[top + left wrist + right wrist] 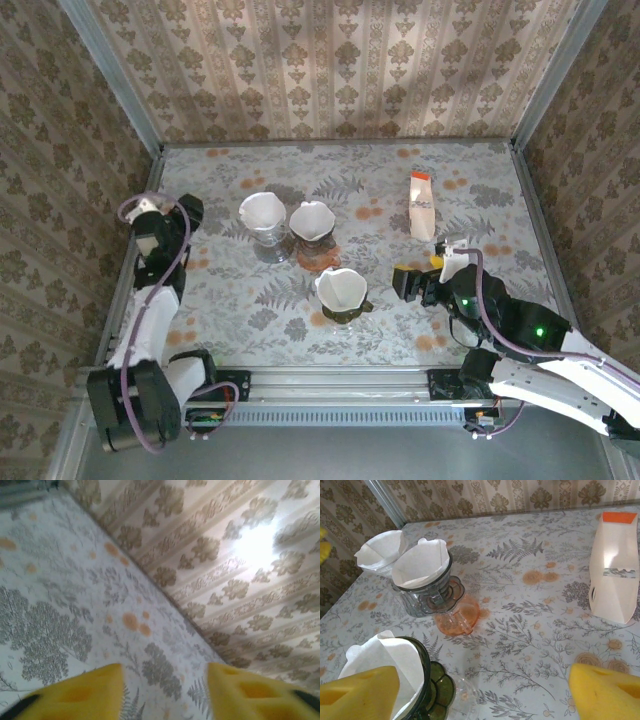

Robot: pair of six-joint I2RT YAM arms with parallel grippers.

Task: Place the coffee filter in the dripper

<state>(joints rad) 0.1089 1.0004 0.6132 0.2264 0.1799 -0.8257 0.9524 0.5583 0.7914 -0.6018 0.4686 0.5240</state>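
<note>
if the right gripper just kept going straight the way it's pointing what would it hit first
Probably bare table: the right gripper angles down at an open patch, with the green dripper just left of that line in its wrist view and the bag well right. Depth is hard to judge.

Beige damask-papered walls (pixel 340 70) around a floral grey-and-orange tabletop (pixel 250 320), bright glare (pixel 256 545) on one wall.

Lab test booth: wallpaper panels (pixel 330 70), aluminium-framed table (pixel 480 190).
</note>
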